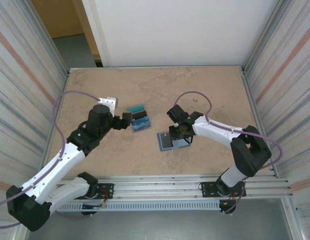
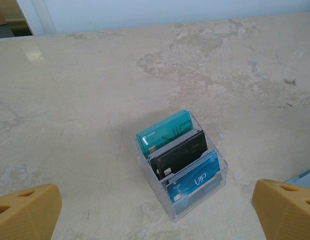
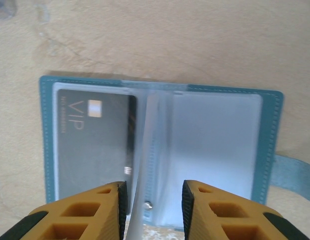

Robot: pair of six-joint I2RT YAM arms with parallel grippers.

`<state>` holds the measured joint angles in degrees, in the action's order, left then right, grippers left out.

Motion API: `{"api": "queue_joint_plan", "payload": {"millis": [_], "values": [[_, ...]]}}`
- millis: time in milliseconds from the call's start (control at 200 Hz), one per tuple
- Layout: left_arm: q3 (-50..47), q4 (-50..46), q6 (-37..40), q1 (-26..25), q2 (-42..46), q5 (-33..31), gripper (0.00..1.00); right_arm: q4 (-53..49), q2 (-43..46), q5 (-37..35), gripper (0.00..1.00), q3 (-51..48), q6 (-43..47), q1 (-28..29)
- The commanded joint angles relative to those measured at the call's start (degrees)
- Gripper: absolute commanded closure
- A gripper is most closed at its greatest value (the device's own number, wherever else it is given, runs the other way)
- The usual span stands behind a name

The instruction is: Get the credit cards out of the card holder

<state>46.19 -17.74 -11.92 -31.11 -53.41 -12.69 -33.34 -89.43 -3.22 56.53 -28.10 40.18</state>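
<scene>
- The card holder lies open and flat on the table, directly under the right gripper. Its closing tab points out to the right in the right wrist view.
- 1 dark card sits in the left pocket of the holder. The right pocket looks empty.
- This card lies to the left of the gap between the right fingers, and its long axis runs toward the gripper, not across it.
- A clear plastic leaf stands up from the middle fold and passes between the 2 fingers, close to the left one.
- The right jaws are about half open, with a visible gap. I judge they hold nothing firmly.
- 3 stacks of credit cards, teal, black and blue, stand upright in a clear rack, out of the holder.
- The left gripper is wide open and empty, just beside this rack and well apart from the holder.
- The right arm is the nearer one. I think it must shift left, past the leaf, to reach the dark card.
</scene>
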Motion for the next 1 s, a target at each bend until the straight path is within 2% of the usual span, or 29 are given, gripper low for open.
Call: {"api": "queue_joint_plan", "payload": {"millis": [0, 356, 727, 877, 997], "values": [[2.02, 0.13, -0.12, 0.16, 0.80, 1.43, 0.01, -1.84, 2.72, -0.70, 0.65, -1.94, -1.63, -1.87], [1.71, 0.24, -0.56, 0.05, 0.28, 1.91, 0.01, -0.55, 3.31, 0.48, 0.65, -6.03, -2.05, -6.90], [0.27, -0.94, -0.71, -0.70, -0.44, 1.30, 0.01, 1.48, 7.12, 6.45, 0.70, -6.21, -3.38, -7.57], [-0.98, -0.97, 0.30, -3.44, -1.74, 3.25, 0.01, 3.11, 8.51, 10.80, 0.71, -6.35, -3.90, -8.16], [-1.62, -0.96, -0.23, -8.22, -4.80, -0.53, 0.01, 5.47, 8.32, 14.54, 0.72, -6.95, -4.35, -8.45]]}}
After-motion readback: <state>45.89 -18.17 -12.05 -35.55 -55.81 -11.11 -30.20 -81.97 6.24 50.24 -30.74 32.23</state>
